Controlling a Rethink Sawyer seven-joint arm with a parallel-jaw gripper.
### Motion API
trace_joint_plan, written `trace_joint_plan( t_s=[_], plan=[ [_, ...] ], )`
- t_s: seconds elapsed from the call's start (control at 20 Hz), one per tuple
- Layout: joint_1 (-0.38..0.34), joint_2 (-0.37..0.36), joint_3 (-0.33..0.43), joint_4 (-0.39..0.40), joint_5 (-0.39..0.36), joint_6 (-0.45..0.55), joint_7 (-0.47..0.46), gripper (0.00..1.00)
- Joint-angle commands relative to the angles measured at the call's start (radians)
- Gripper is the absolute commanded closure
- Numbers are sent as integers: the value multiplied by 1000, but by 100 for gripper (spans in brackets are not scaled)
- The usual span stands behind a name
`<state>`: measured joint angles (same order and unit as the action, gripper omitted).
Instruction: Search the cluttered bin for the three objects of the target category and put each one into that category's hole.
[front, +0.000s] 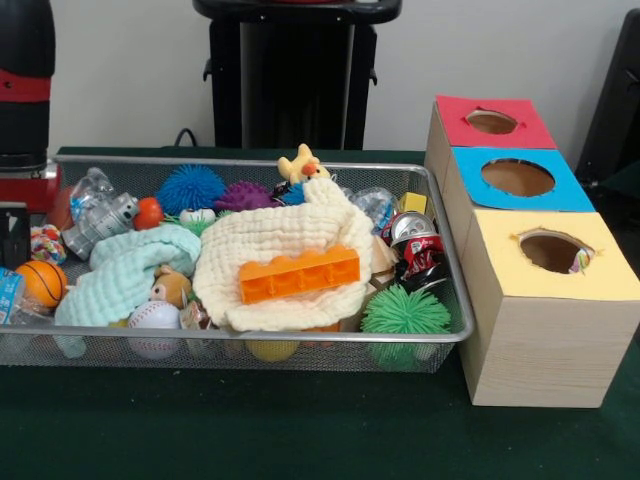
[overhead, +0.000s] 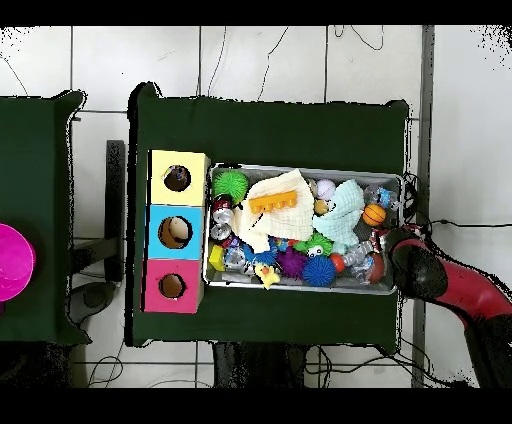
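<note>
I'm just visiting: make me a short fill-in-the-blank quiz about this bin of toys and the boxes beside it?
1. The orange toy brick lies on the cream ____.
2. The box nearest the camera in the front view has a ____ top.
3. The middle box has a ____ top.
4. The small basketball is coloured ____.

Missing words: cloth; yellow; blue; orange
</note>
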<state>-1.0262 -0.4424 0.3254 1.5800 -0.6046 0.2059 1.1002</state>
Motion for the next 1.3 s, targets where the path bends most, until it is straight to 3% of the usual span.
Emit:
trace_joint_plan(
  t_s=[0.05,1.3],
  plan=[
    [34,155,-29,123,-39,55,100,100],
    [25,165,-15,112,-47,53,68,100]
  ],
)
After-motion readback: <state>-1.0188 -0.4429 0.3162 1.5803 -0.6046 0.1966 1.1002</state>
